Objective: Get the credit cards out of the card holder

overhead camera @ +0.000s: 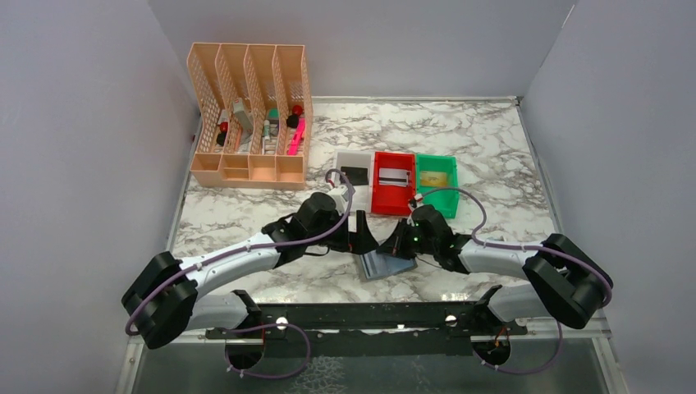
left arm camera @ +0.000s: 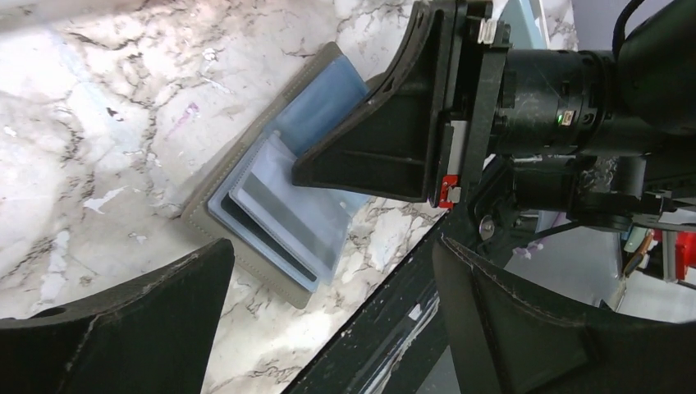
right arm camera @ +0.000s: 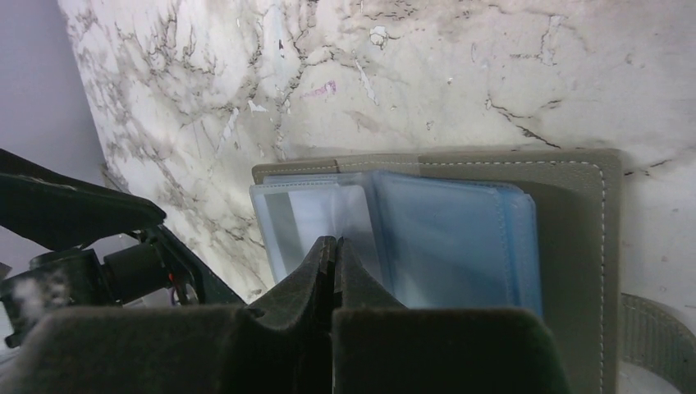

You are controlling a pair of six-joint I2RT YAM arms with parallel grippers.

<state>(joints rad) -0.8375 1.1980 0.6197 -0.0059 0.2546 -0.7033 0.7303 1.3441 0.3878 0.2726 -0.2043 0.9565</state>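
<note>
The card holder (overhead camera: 384, 267) lies open on the marble table near the front edge, light-blue pockets up, grey rim around them. It also shows in the left wrist view (left arm camera: 283, 215) and the right wrist view (right arm camera: 460, 238). My right gripper (right arm camera: 335, 245) is shut, its tips resting on the pockets; from above it (overhead camera: 399, 241) is at the holder's far edge. My left gripper (left arm camera: 328, 328) is open and empty, just left of the holder (overhead camera: 362, 241). A black card (overhead camera: 355, 175), a silvery card (overhead camera: 393, 177) and a gold card (overhead camera: 434, 178) lie in the bins. Whether the pockets hold a card I cannot tell.
A white bin (overhead camera: 351, 158), a red bin (overhead camera: 380, 193) and a green bin (overhead camera: 447, 197) stand side by side behind the grippers. A peach desk organiser (overhead camera: 250, 115) with pens stands at the back left. The black mounting rail (overhead camera: 361, 316) runs along the front edge.
</note>
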